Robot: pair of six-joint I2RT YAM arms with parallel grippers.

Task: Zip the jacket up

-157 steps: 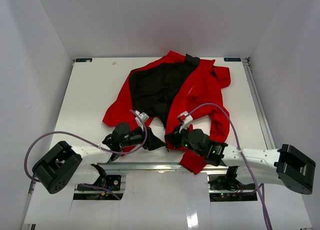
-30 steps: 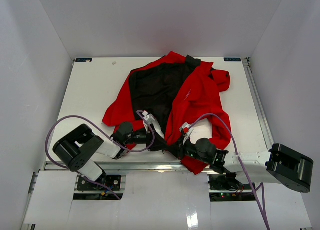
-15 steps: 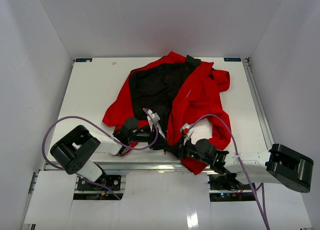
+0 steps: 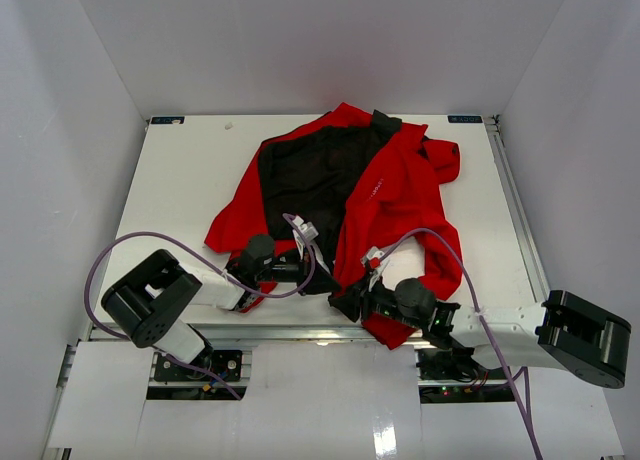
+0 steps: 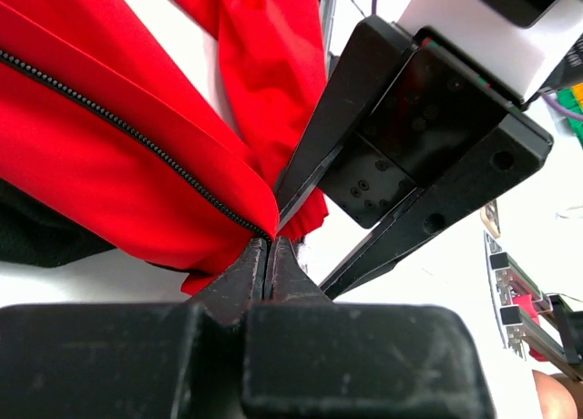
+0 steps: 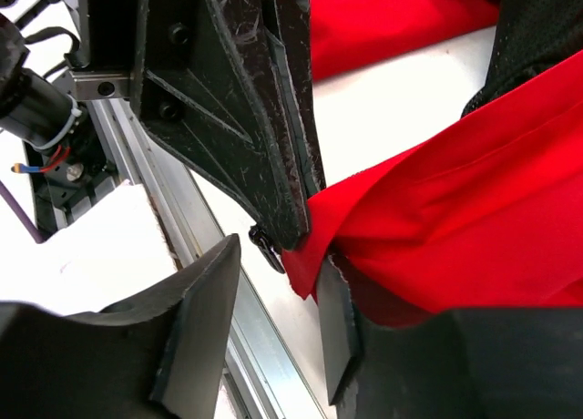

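Seen from above, the jacket carries white lettering too small for us to read, and the left end effector and right end effector cover its near corner. At the left wrist, the zip runs off the left edge, and its other end vanishes between the closed tips. At the right wrist, the near fingers are blurred, and we cannot identify a small black piece beside the red cloth.

Bright, even overhead light; faint soft shadows beside the jacket; wrist views slightly blurred up close.
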